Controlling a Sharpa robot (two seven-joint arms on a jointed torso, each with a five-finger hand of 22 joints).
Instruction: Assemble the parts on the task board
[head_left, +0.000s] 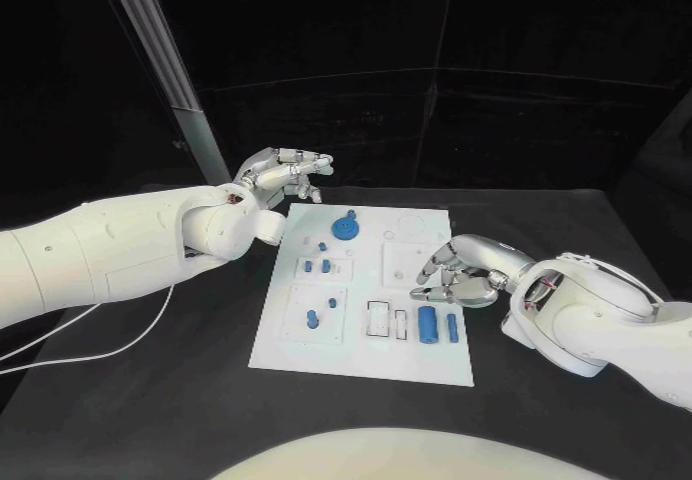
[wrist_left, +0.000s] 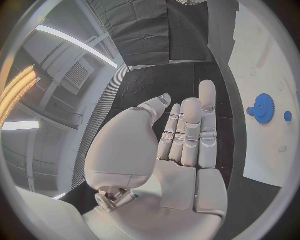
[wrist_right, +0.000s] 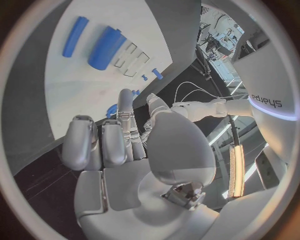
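My left robot hand (head_left: 284, 170) hangs off the far left corner of the task board (head_left: 361, 350), released, fingers straight and a little apart with nothing between them; my left wrist view shows the palm (wrist_left: 181, 150) bare. Just beside it on the board stands the blue gear (head_left: 346, 227), and that wrist view catches its toothed rim (wrist_left: 263, 108) plus a small blue knob (wrist_left: 287, 116) next to it.

My right robot hand (head_left: 462, 272) hovers over the board's right edge, fingers curled downward but apart, grasping nothing that I can see. Right below my fingertips lie the two long parts: the thick blue cylinder (head_left: 427, 322) and the thin blue rod (head_left: 451, 328), side by side, their long axes parallel, running from my body toward the far edge. Beside them are two empty rectangular slots (head_left: 378, 318).

My right wrist view shows the cylinder (wrist_right: 106, 48) and rod (wrist_right: 75, 36) lying flat and apart from each other, past my fingers (wrist_right: 125, 125). The head view adds small blue pegs (head_left: 313, 267) standing mid-board, well apart from both hands, on the white board.
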